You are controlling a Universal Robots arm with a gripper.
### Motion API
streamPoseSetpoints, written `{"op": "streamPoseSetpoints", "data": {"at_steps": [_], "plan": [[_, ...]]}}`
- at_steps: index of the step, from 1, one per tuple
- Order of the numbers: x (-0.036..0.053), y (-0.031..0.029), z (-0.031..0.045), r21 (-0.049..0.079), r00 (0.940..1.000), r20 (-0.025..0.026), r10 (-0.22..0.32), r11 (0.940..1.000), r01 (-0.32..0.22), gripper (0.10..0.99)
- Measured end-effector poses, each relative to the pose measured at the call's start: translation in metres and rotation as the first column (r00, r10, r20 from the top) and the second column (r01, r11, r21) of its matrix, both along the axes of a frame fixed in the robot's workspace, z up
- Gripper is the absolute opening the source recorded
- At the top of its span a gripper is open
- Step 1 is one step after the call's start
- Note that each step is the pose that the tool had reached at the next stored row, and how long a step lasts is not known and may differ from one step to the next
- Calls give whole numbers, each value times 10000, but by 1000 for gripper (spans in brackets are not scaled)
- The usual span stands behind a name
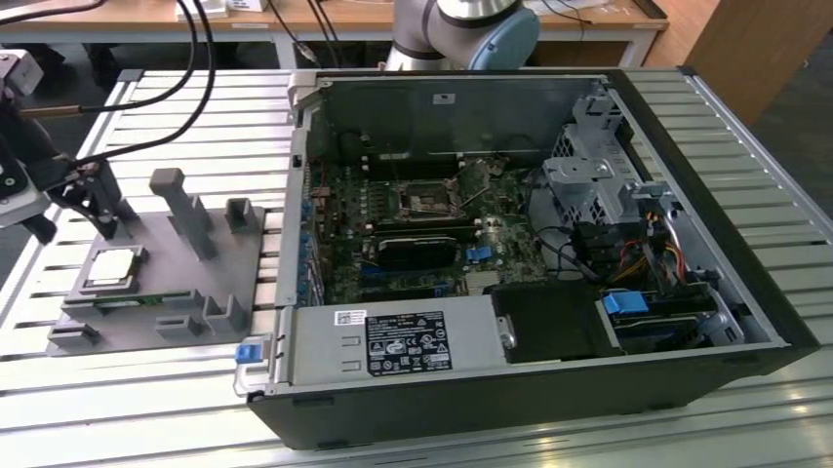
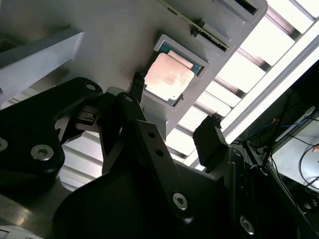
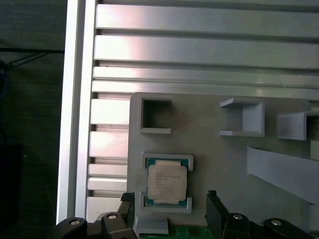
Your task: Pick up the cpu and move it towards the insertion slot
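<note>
The cpu [image 1: 115,265] [image 2: 169,75] [image 3: 167,181] is a small square chip with a silvery top. It lies flat in a framed pocket of the grey plastic fixture [image 1: 156,283] at the exterior view's left. My gripper [image 1: 81,210] [image 2: 174,109] [image 3: 169,205] hangs a little above that end of the fixture, open and holding nothing. Its black fingers [image 3: 127,205] stand apart, one to each side of the chip's pocket, clear of the chip. The insertion slot [image 1: 427,200] is the square socket on the motherboard inside the open computer case.
The open computer case [image 1: 521,390] fills the middle and the exterior view's right, with cables and drive cages inside. Grey posts [image 1: 182,210] rise from the fixture near the chip. A thin green memory strip [image 1: 131,300] lies at the fixture's front. All rests on a slatted metal table [image 1: 131,390].
</note>
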State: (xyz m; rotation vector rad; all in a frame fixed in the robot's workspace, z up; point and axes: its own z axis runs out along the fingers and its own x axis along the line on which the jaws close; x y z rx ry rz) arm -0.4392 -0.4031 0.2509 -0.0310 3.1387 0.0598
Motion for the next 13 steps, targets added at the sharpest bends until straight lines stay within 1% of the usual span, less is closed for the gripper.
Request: {"op": "streamPoseSetpoints", "data": {"at_steps": [3, 13], "plan": [[0, -7, -16, 1, 10000, 23, 4, 10000, -4, 675], [0, -17, -83, 0, 10000, 40, 6, 10000, -6, 675]]}}
